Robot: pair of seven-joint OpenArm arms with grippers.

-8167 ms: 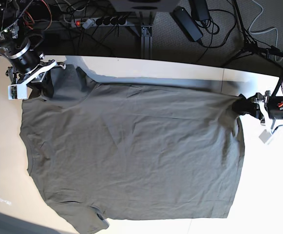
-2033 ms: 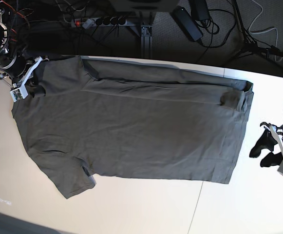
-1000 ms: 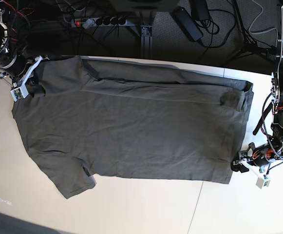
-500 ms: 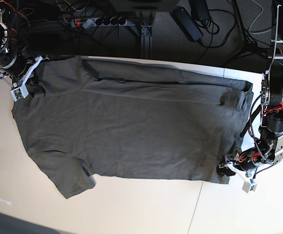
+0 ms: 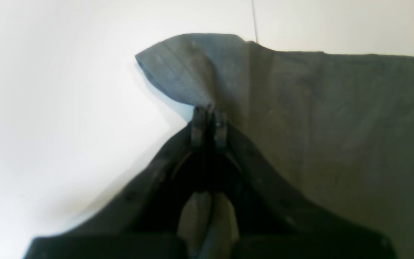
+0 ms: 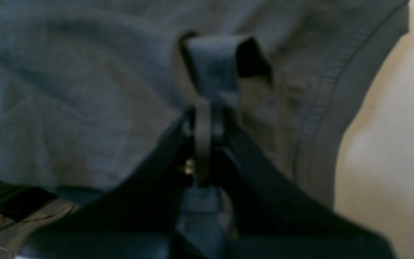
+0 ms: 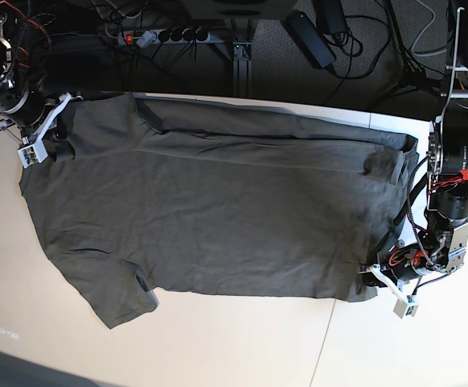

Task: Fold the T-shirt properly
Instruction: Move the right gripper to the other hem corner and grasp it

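Note:
The dark olive-grey T-shirt (image 7: 217, 218) lies spread on the white table (image 7: 234, 355), with its far edge folded over towards the middle. My left gripper (image 7: 376, 280) is at the shirt's near right hem corner. In the left wrist view my left gripper (image 5: 208, 109) is shut on that corner of the T-shirt (image 5: 336, 108), and the cloth bunches up just ahead of the tips. My right gripper (image 7: 52, 145) is at the far left sleeve. In the right wrist view my right gripper (image 6: 208, 108) is shut on a pinched fold of the T-shirt (image 6: 67, 90).
Beyond the table's far edge are a power strip (image 7: 165, 35), a black power brick (image 7: 310, 36) and loose cables on a dark floor. A seam in the tabletop (image 7: 322, 347) runs to the front edge. The left arm's body (image 7: 459, 153) stands over the table's right end.
The left arm has come in from the table's right side to the shirt's near right hem corner and shut on it. The right gripper has kept its hold at the far left sleeve.

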